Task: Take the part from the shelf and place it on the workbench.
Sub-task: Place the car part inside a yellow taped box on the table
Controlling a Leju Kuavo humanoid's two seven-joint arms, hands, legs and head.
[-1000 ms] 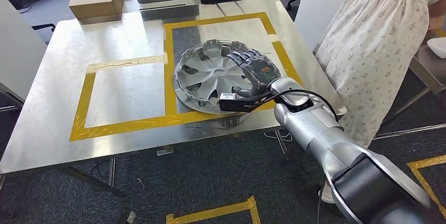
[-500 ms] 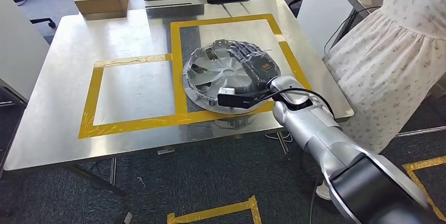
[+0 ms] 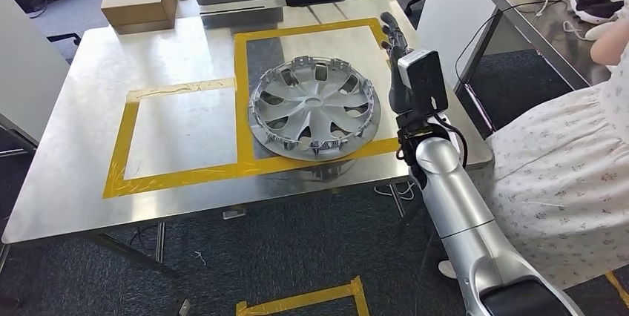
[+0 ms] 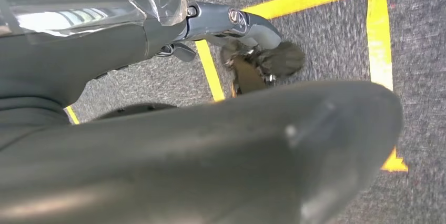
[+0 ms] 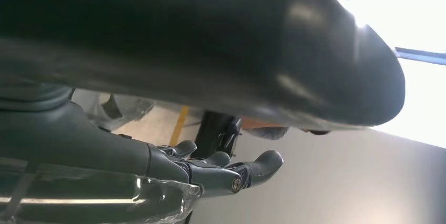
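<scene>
Silver plastic wheel cover (image 3: 314, 108) on steel workbench (image 3: 74, 145), inside right yellow tape rectangle (image 3: 241, 93); brown cardboard box (image 3: 139, 1) at far-left corner.

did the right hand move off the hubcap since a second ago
Yes. The right hand has lifted off the hubcap and swung toward the table's right edge, past the yellow tape frame. It now holds nothing, and the hubcap lies flat inside the frame.

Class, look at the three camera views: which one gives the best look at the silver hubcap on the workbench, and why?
The head view: the hubcap lies whole and unobstructed on the workbench, inside the yellow tape outline, with the right hand raised clear beside it. The right wrist view catches a blurred pale sliver that may be it. The left wrist view looks down at carpet and tape.
</scene>
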